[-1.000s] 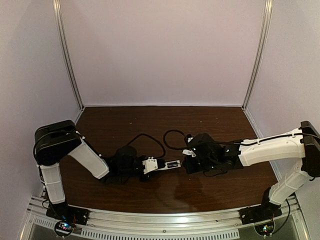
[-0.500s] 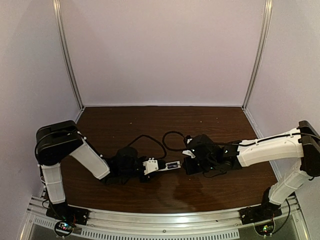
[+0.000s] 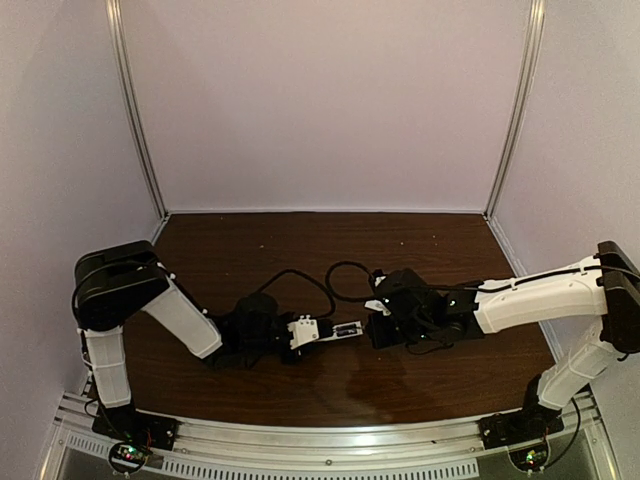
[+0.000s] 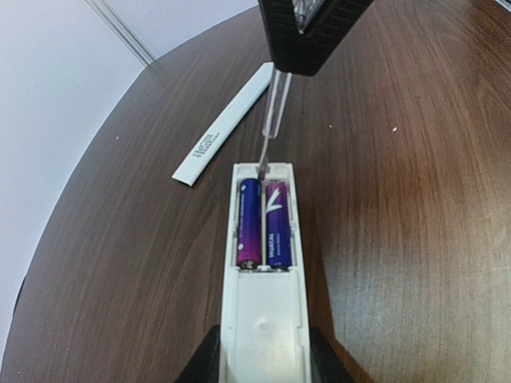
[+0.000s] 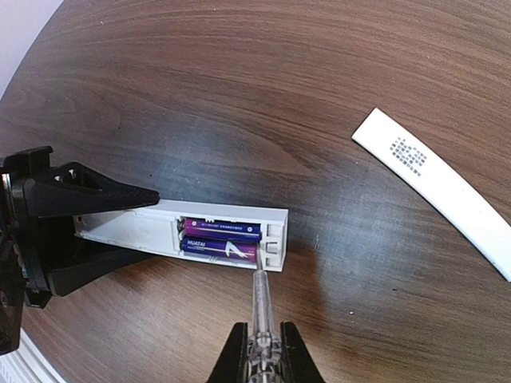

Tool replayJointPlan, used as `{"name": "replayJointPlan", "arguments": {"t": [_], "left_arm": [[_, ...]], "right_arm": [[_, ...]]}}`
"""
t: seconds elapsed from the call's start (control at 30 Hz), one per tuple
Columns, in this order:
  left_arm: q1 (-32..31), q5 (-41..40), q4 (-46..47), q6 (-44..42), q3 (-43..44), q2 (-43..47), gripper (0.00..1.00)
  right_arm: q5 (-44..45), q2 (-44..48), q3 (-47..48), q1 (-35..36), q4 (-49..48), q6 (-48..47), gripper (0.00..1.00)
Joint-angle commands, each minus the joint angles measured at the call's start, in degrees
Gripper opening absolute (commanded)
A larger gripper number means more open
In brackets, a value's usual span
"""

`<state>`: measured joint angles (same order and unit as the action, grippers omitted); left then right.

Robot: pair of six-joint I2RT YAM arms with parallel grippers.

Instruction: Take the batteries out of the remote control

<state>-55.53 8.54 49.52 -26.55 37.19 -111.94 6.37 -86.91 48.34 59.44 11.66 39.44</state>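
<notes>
The remote control (image 4: 265, 319) is sitting face down with its battery bay open to the ceiling; in the top view its long axis runs pretty much left to right across the near-middle of the table (image 4: 399, 199), with the open end aimed right at the right arm. Two purple-blue batteries (image 4: 276, 223) lie side by side in the bay, lined up along the remote's length.

The left gripper (image 4: 263, 359) has the closed end of the remote clamped between its fingers, one on each long edge, so the bay sticks well out past the jaws. The right gripper (image 5: 261, 355) is pinched tight on the clear handle of a screwdriver (image 5: 260, 299); the shaft comes in at the bay's far end wall, about on the line between the two batteries. I honestly can't tell whether the tip is touching a battery or just the plastic.

The back cover (image 5: 435, 183) lies flat on the wood, off past the open end and to one side, near the remote but not touching it. Plenty of bare table runs from there to the back wall and out to both sides; the two grippers face each other with only the bay between them.
</notes>
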Motion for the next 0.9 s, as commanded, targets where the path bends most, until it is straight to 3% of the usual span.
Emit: {"name": "replayJointPlan", "arguments": {"t": [0.0,0.87], "left_arm": [[-0.44,-0.41,2.17,-0.70,1.39,-1.32,0.00],[-0.72,-1.06,1.99,-0.98,1.76,-1.97,0.00]], "right_arm": [[2.36,0.52,0.68,0.38,0.61,0.64,0.00],[4.75,-1.38,2.11,0.61,1.38,0.45,0.00]]}}
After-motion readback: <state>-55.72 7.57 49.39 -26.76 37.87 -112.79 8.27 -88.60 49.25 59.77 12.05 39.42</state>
